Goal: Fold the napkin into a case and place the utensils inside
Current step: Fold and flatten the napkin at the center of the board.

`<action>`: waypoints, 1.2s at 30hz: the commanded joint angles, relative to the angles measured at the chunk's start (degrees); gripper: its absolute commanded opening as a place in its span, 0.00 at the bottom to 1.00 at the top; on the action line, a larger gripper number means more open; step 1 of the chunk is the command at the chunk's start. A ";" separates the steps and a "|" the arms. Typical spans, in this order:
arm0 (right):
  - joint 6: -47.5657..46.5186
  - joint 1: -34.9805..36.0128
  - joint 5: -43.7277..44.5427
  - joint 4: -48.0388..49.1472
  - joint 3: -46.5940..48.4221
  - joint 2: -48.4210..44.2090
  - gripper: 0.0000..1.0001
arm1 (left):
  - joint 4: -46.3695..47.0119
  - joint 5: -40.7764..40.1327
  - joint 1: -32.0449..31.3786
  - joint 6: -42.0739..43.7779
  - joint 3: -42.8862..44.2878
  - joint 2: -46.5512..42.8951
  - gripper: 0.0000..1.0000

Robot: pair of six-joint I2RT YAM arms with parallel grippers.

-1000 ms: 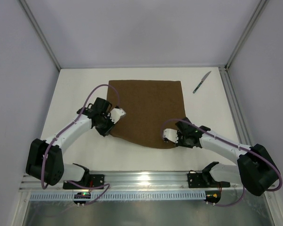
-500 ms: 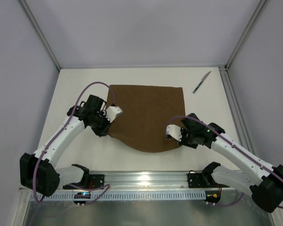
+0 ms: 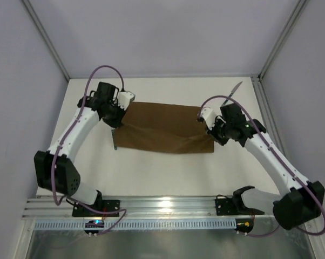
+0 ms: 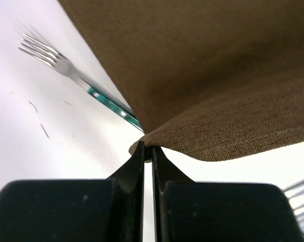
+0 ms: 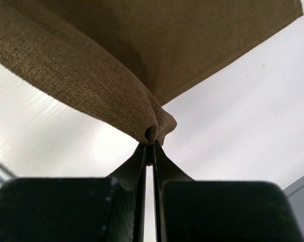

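Observation:
The dark brown napkin (image 3: pixel 162 129) hangs doubled over as a wide band between both arms, and no case is in view. My left gripper (image 3: pixel 121 113) is shut on its left corner (image 4: pixel 148 147). My right gripper (image 3: pixel 210 126) is shut on a bunched right corner (image 5: pixel 151 143). The fork (image 4: pixel 61 61), with pale tines and a teal handle, lies on the table in the left wrist view, its handle end running under the cloth. The knife (image 3: pixel 237 86) lies at the far right, partly behind the right arm's cable.
The white table (image 3: pixel 162 172) is walled by grey panels with metal posts at the far corners (image 3: pixel 259 75). An aluminium rail (image 3: pixel 162 205) with both arm bases runs along the near edge.
Both grippers rose and carried the napkin's near corners toward the far edge, doubling the cloth over. The right gripper closed on its corner. The arms stretched further out.

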 commanded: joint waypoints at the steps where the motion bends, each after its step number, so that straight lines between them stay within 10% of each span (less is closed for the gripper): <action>1: 2.74 -2.66 0.96 11.77 3.14 9.66 0.04 | 7.92 -5.27 1.73 -3.05 5.05 7.64 0.00; 12: 13.46 -9.00 7.73 14.95 19.67 38.52 0.04 | 13.38 -11.52 2.35 -3.58 21.05 29.54 0.00; 36: 20.14 -9.53 10.02 14.16 30.75 51.28 0.09 | 16.73 -13.02 2.44 -3.23 27.38 39.21 0.00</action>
